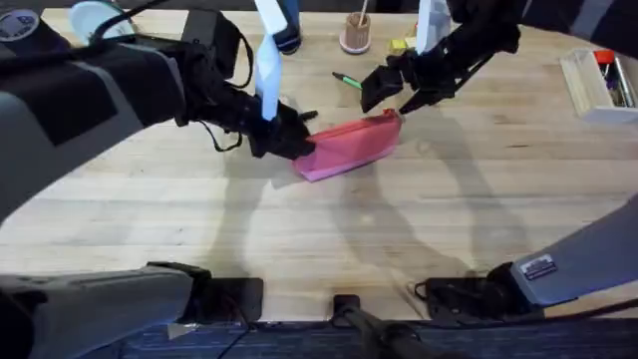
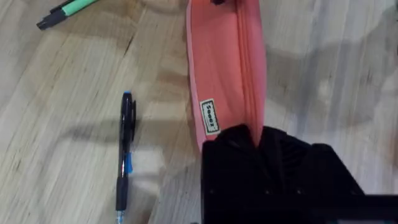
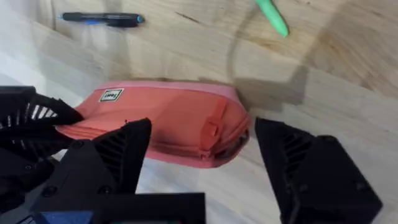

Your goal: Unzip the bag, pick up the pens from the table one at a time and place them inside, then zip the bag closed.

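Observation:
The pink bag (image 1: 349, 147) is held up over the table (image 1: 299, 229) a little behind its middle. My left gripper (image 1: 287, 135) is shut on the bag's left end (image 2: 217, 93), its black fingers (image 2: 249, 168) covering that end. The zipper (image 2: 252, 68) runs along the top edge and looks closed. My right gripper (image 1: 396, 95) hovers open over the bag's right end (image 3: 174, 124), one finger on either side. The green pen (image 1: 346, 81) (image 2: 65, 12) (image 3: 272, 15) lies just behind the bag. The black pen (image 2: 126, 158) (image 3: 99, 18) lies beside the bag, near my left gripper.
A wooden cup with a stick (image 1: 355, 35) stands at the back, with a small yellow thing (image 1: 399, 45) next to it. A clear box (image 1: 598, 85) holding small items sits at the far right. A round blue-and-white object (image 1: 95, 15) is at the back left.

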You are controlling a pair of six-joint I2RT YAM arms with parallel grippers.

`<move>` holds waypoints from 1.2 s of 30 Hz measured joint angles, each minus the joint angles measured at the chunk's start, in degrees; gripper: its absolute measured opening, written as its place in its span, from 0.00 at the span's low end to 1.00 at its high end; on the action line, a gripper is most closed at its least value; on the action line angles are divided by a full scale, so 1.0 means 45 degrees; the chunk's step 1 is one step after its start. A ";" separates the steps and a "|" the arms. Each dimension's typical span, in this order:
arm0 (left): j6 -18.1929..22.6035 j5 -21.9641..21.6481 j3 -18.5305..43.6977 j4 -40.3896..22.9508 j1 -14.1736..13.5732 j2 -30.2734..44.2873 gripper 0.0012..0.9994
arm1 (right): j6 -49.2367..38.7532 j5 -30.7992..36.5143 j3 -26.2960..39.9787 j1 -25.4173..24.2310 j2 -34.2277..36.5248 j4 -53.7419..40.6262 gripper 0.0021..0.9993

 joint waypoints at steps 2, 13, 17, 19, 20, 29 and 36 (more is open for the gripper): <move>0.0000 0.0000 0.0000 0.0000 0.0000 0.0000 0.04 | 0.0000 -0.0005 0.0000 0.0022 0.0030 0.0061 1.00; 0.0000 0.0000 0.0000 0.0000 0.0000 0.0000 0.04 | 0.0005 0.0000 0.0000 0.0122 0.0486 0.0039 0.99; 0.0000 0.0000 0.0000 0.0000 0.0000 0.0000 0.04 | 0.0005 -0.0005 0.0000 0.0167 0.0612 0.0117 0.95; 0.0000 0.0000 0.0000 0.0000 0.0000 0.0000 0.04 | 0.0003 -0.0002 0.0000 0.0167 0.0609 0.0136 0.89; 0.0000 0.0000 0.0000 0.0000 0.0000 0.0000 0.04 | 0.0004 -0.0004 0.0000 0.0167 0.0612 0.0145 0.85; 0.0000 -0.0005 0.0000 -0.0005 0.0000 0.0000 0.04 | -0.0002 0.0292 0.0000 0.0157 0.0611 0.0137 0.50; 0.0000 -0.0005 0.0000 -0.0010 0.0000 0.0000 0.04 | 0.0000 0.0384 0.0000 0.0157 0.0610 0.0097 0.34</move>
